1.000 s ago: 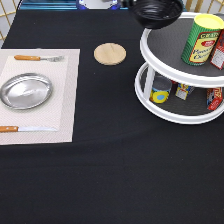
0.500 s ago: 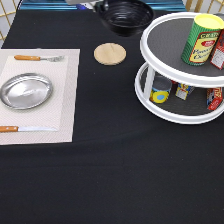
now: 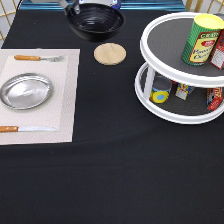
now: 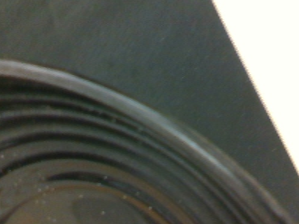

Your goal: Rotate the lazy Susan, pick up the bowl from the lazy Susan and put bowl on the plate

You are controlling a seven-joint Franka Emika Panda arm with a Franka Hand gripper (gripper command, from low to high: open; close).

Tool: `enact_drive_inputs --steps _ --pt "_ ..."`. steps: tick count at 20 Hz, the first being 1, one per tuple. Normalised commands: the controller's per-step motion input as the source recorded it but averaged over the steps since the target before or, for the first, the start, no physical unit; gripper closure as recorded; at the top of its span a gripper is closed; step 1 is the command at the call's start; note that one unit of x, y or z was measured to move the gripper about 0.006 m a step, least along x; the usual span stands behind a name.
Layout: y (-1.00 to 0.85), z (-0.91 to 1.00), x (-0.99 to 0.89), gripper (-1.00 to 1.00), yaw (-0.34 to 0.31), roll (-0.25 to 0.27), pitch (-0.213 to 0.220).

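While off the lazy Susan (image 3: 181, 75), the bowl (image 3: 96, 20) hangs at the desk's top edge, carried by the gripper (image 3: 75, 7) at its rim; the fingers pinch it.
Plate (image 3: 26, 91): bare, on a placemat (image 3: 65, 90) at the left edge, between fork (image 3: 39, 58) and knife (image 3: 25, 129).
Wooden disc (image 3: 110, 53): below the bowl.
Wrist view: ridged bowl (image 4: 78, 165) interior, close, consistent with a rim hold.
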Motion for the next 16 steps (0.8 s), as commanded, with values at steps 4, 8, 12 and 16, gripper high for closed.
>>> enact_drive_inputs --steps 4,8,12,16 --pt "-0.49 0.0 0.28 1.0 -0.171 0.0 -0.018" --pt "-0.42 -0.04 0.21 1.0 -0.204 0.0 -0.005" --pt "-0.4 -0.11 0.16 1.0 -0.218 0.0 -0.002" --pt "-0.45 -0.07 0.15 1.0 -0.199 0.0 0.0"
